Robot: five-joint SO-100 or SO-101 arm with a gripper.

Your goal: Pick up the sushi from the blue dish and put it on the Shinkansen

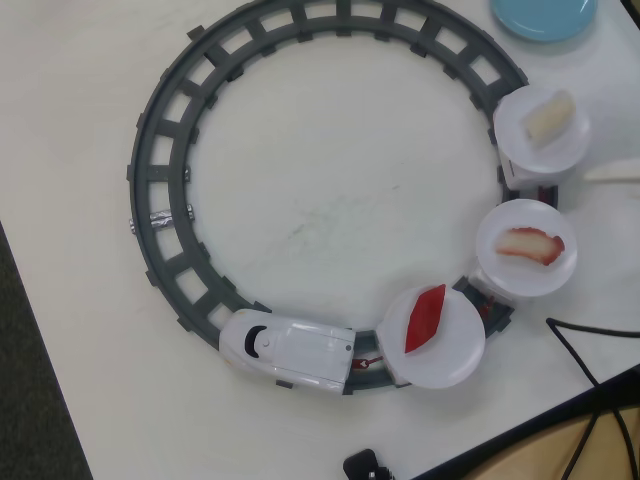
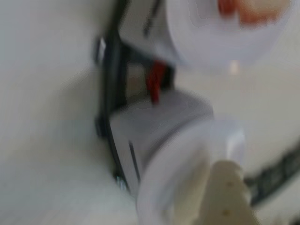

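A pale cream sushi (image 1: pixel 550 116) lies on the round white plate (image 1: pixel 541 135) of the rearmost car at the upper right of the overhead view, its long axis running diagonally from lower left to upper right. The blue dish (image 1: pixel 545 17), cut off by the top edge at the upper right of that frame, shows nothing on its visible part, so the piece appears to be already aboard the Shinkansen (image 1: pixel 288 349), whose white nose with its black windshield sits at the lower centre on the dark grey circular track (image 1: pixel 160 180).

Two further cars carry a pink-and-white striped piece (image 1: pixel 530 245) at the right and a bright red wedge (image 1: pixel 425 318) at the lower centre right. A cream-coloured part, probably the hand (image 1: pixel 612 172), enters from the right edge of the overhead view, just beside and to the lower right of the sushi's plate; the sushi lies up and to the left of it.

The wrist view is heavily blurred: a pale finger (image 2: pixel 225 192) rises from the bottom edge at lower right, against the rim of a white plate and the car beneath it. Whether the hand is open or closed cannot be told from either picture, though nothing is seen held in it.

No brand, label or legible writing can be read on the train, plates or white table (image 1: pixel 340 210). A black cable (image 1: pixel 590 370) crosses the lower right corner.
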